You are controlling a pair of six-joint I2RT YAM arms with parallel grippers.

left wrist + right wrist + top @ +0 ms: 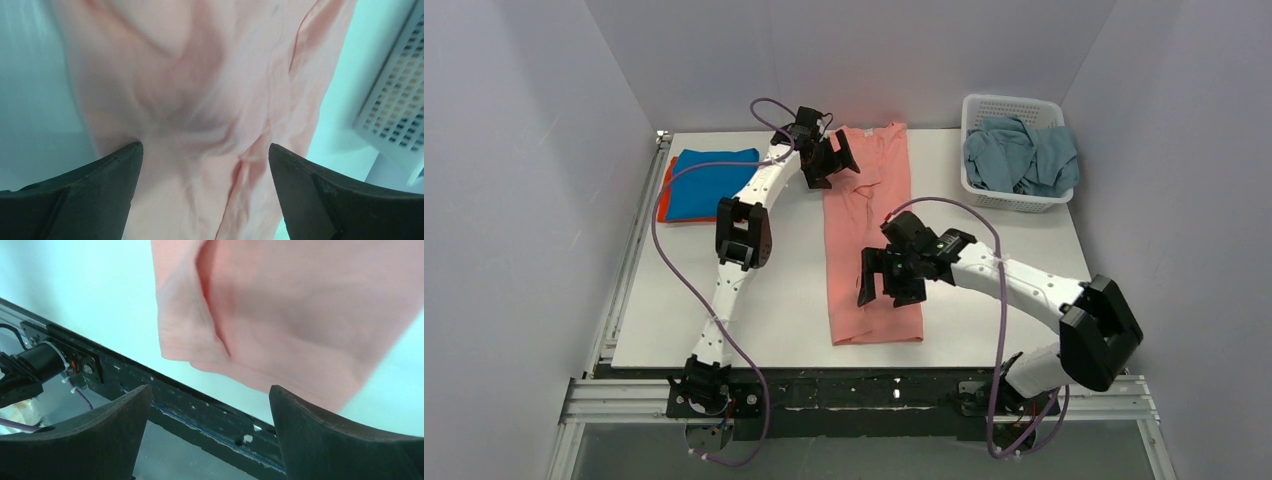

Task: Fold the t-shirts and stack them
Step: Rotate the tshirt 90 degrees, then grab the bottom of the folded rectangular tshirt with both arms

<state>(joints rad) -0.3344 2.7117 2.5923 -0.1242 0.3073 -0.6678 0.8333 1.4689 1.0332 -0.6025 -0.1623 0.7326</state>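
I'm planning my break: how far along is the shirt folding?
Done: the blue tee lies folded on the orange tee at the table's far left. In hand: the salmon-pink tee lies as a long narrow strip, with the left gripper and the right gripper open above its ends, neither gripping it. Left: folding it shorter and stacking it, then the grey-blue tee crumpled in the basket.

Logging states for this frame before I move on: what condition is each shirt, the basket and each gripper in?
salmon-pink t-shirt: flat on the table, folded into a long narrow strip, not held.
blue t-shirt: folded, lying on the orange one.
orange t-shirt: under the blue one, only an edge showing.
grey-blue t-shirt: crumpled in the basket.
basket: upright.
left gripper: open, over the strip's far end.
right gripper: open, over its near end.
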